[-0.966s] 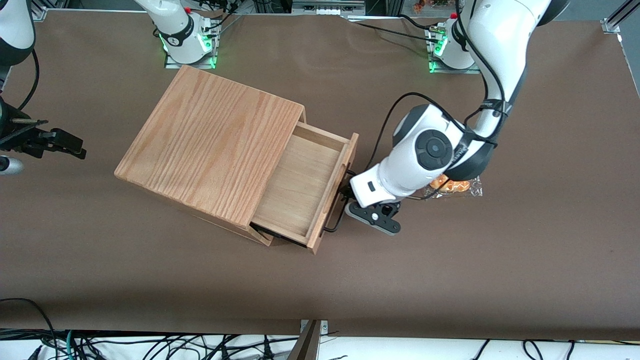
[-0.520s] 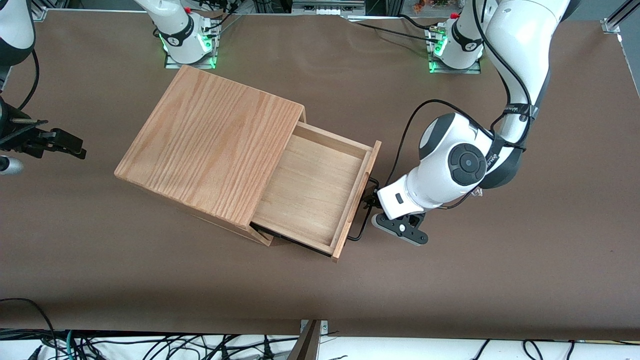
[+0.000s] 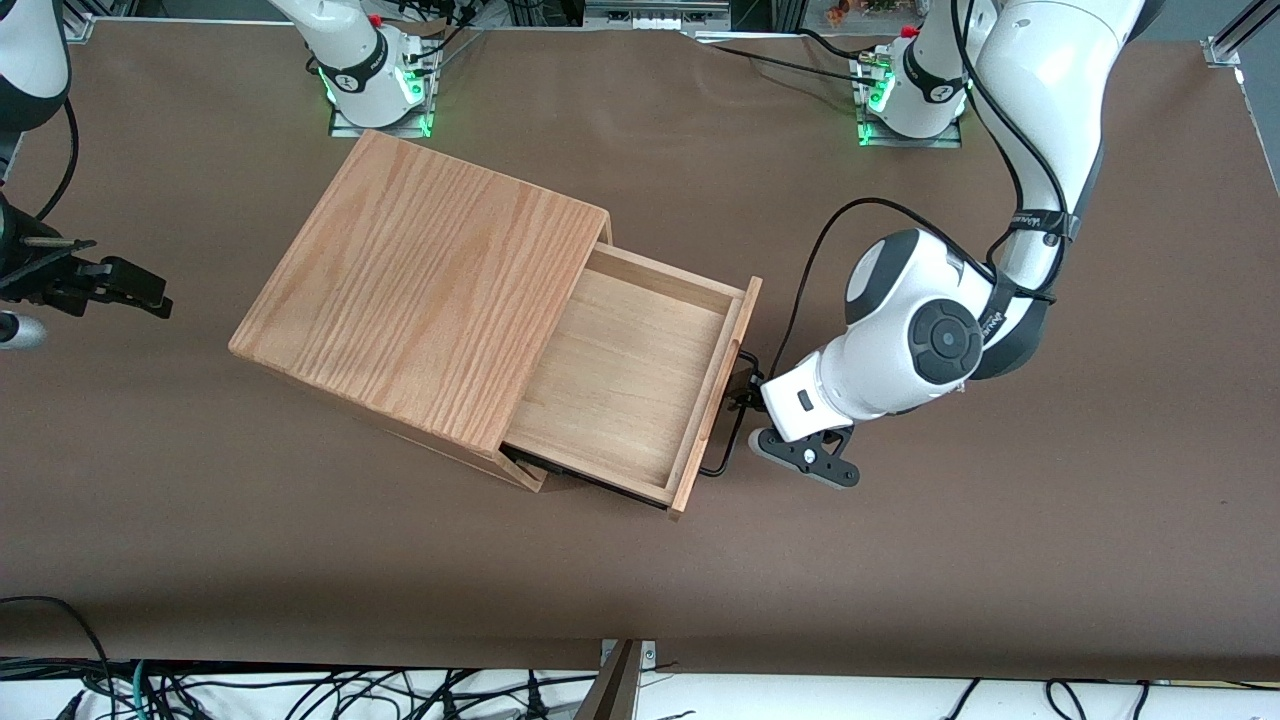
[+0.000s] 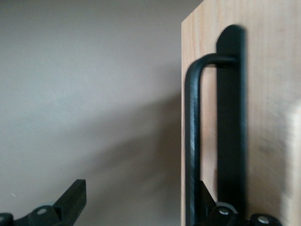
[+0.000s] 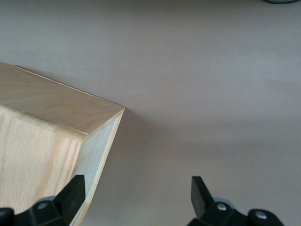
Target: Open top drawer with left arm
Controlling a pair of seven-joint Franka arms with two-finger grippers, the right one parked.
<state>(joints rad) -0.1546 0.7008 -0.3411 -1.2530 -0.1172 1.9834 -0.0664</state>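
The top drawer (image 3: pixel 620 385) stands pulled well out of the wooden box (image 3: pixel 420 290) on the counter (image 3: pixel 900 580) — the opening looks as good as done. The claw (image 3: pixel 742 392) sits in front of the drawer at its black bar handle (image 4: pixel 192 141), spread wide with one finger (image 4: pixel 70 200) well clear of the bar — the next move, I judge, is backing straight away without snagging it.
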